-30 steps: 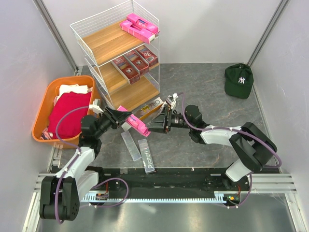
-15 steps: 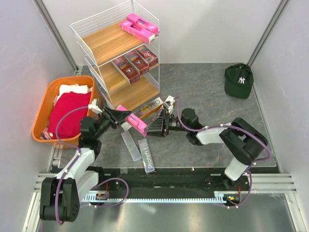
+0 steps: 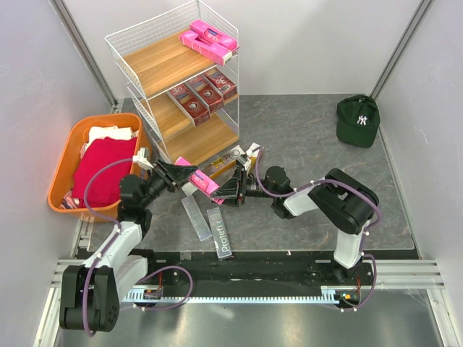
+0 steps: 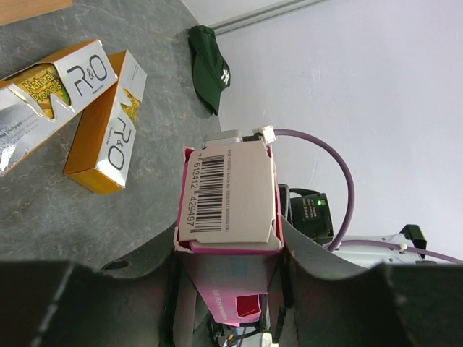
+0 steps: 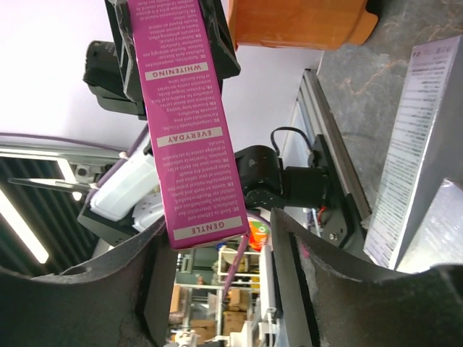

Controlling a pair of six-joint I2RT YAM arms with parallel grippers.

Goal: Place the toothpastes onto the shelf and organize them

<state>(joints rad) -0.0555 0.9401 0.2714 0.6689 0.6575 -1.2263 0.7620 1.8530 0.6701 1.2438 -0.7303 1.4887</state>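
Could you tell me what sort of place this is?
Probably a robotics lab test cell: white panels enclose a grey tabletop, arms mount on an aluminium rail, with a staged wire shelf.

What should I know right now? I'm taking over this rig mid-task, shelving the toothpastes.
Left gripper: shut on a pink toothpaste box, held in the air.
Right gripper: jaws around its free end; grip unclear.
Done: two pink boxes on the shelf top board, three dark red boxes on the middle one.
Left: the held box, plus the gold boxes and silver boxes on the table.
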